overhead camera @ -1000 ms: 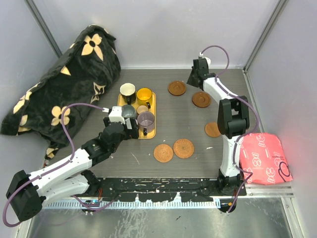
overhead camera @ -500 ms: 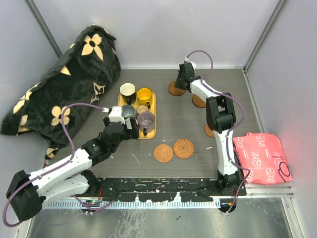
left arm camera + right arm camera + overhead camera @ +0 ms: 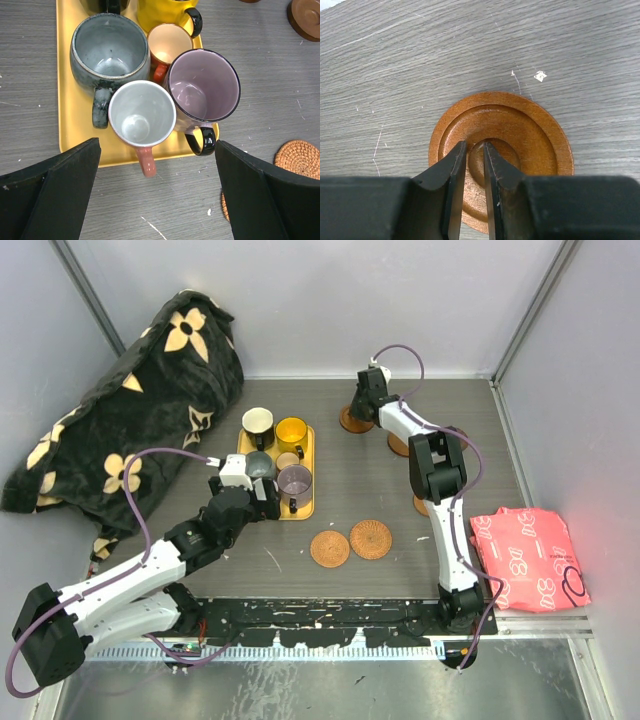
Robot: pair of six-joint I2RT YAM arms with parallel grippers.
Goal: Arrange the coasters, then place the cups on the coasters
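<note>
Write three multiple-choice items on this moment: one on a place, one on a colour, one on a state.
1. Where is the right gripper?
A. over the floral blanket
B. over a coaster at the far side of the table
C. over the red bag

2. What colour is the tray under the cups?
A. yellow
B. blue
C. white

3. How does the left gripper stand?
A. shut on a cup
B. shut on a coaster
C. wide open above the cups

Answers:
1 B: its wrist view shows the near-shut fingers right over the brown disc.
2 A: bare yellow shows around the cups.
3 C: its fingers stand far apart, either side of the cups, touching none.
</note>
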